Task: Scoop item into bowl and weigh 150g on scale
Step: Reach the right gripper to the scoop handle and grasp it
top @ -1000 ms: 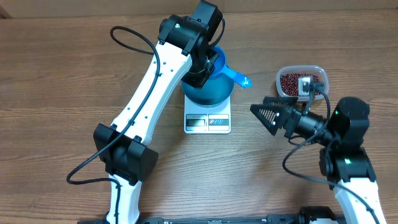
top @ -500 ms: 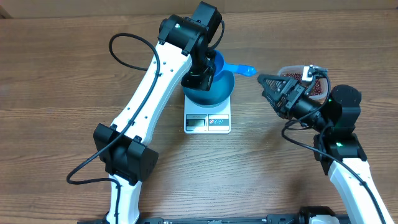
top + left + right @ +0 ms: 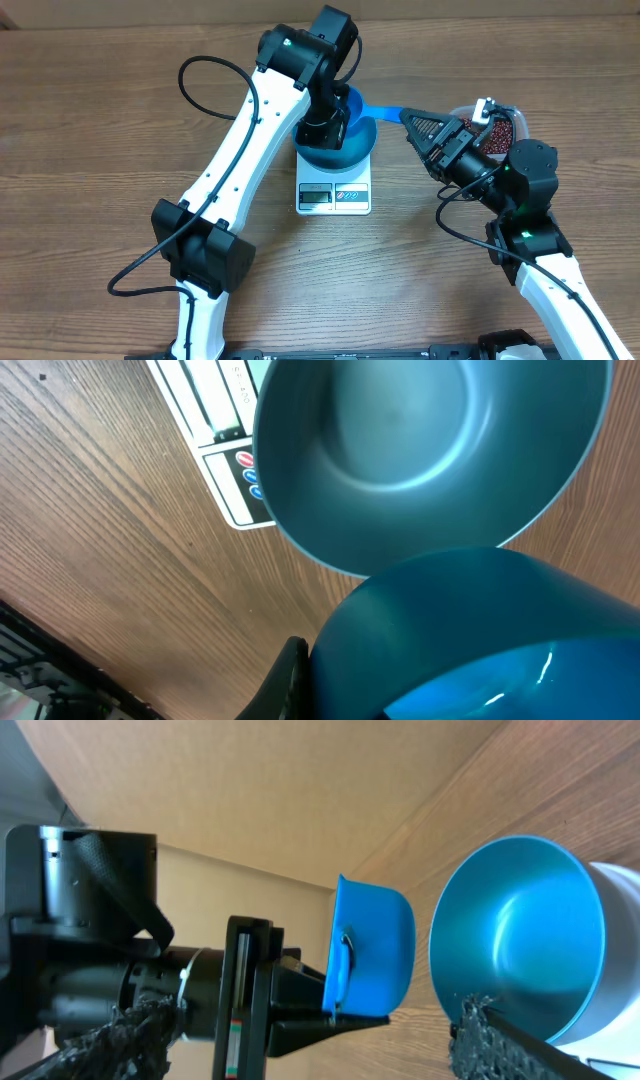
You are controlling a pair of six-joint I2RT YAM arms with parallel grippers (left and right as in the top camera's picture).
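The teal bowl [image 3: 345,148] stands on the white scale [image 3: 334,195], and in the left wrist view the bowl [image 3: 420,450] holds nothing. My left gripper [image 3: 322,122] is shut on the small blue scoop [image 3: 352,100] just above the bowl's rim; one dark finger [image 3: 288,680] presses the scoop's cup [image 3: 480,640]. The scoop's handle [image 3: 385,108] points right. My right gripper [image 3: 425,140] is open, its upper finger almost at the handle's tip. From the right wrist, the scoop [image 3: 372,955] sits between its mesh-padded fingers [image 3: 500,1040]. The beans [image 3: 500,140] lie in the clear tub.
The clear tub [image 3: 518,118] stands at the back right, partly hidden behind my right arm. The scale's display [image 3: 317,196] faces the front. My left arm [image 3: 240,150] crosses the table's left half. A cardboard wall [image 3: 280,790] runs along the back edge.
My right gripper swung toward the back from the table's right side to the scoop's handle, and its jaws narrowed a little. The scoop's handle turned slightly toward the back.
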